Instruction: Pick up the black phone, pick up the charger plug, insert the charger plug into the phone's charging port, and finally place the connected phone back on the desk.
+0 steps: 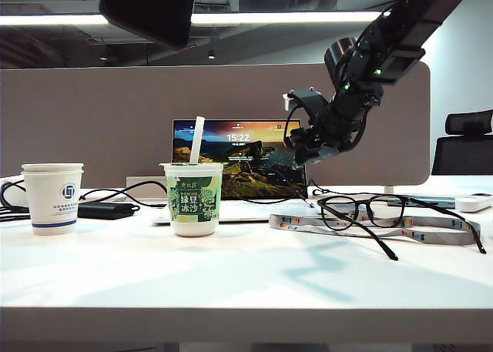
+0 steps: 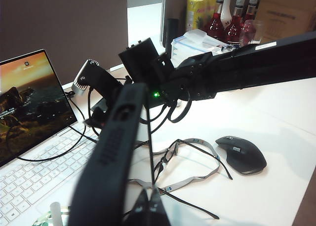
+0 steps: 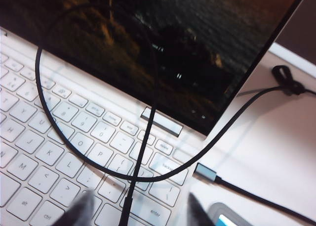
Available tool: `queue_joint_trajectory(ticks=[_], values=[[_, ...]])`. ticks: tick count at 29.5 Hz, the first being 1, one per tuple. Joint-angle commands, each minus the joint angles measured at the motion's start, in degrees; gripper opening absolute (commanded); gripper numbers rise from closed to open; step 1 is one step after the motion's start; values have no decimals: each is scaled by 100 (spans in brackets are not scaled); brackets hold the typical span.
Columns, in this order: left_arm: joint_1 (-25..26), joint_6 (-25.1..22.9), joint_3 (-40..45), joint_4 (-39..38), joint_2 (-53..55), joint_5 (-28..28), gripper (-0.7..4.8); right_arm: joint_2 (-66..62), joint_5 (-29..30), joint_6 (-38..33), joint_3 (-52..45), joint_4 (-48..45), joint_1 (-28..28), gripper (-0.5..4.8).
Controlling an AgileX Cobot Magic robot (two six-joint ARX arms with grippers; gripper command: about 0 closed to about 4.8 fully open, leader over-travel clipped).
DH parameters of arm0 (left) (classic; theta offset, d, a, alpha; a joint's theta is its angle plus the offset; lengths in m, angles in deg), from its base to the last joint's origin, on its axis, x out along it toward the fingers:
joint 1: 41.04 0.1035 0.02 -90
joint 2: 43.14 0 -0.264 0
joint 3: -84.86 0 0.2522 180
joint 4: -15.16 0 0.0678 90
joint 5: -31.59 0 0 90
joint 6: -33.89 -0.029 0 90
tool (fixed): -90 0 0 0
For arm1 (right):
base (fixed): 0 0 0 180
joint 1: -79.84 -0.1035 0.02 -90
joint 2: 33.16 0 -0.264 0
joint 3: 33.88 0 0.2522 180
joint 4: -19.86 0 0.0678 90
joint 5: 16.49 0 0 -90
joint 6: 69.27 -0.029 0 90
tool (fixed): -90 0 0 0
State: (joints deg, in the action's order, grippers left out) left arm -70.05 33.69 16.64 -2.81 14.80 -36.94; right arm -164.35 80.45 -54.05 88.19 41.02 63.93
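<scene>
overhead, the black phone is held high above the bench by the left gripper, its fingers clenched on the phone's edge; in the left wrist view the phone is seen edge-on and blurred. the right gripper is poised in front of the open laptop, above its keyboard. in the right wrist view the right gripper is seen with its two fingers spread apart and nothing gripped between them. a thin black cable is looped over the white keys, and the charger plug, the black end of this cable, is over the keys between the open fingers. black glasses and a lanyard are laid on the bench to the right.
</scene>
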Motion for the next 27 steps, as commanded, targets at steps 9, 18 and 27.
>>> queue_joint_trajectory(ticks=[9,18,27], values=[[0,0,-42,157,-35,26,-7,-444,240,2,87,-444,22,220],[0,-2,-42,87,-31,24,-7,-675,238,-22,146,-629,24,220],[0,-4,-39,79,-31,20,-7,-787,238,-72,146,-767,33,216]])
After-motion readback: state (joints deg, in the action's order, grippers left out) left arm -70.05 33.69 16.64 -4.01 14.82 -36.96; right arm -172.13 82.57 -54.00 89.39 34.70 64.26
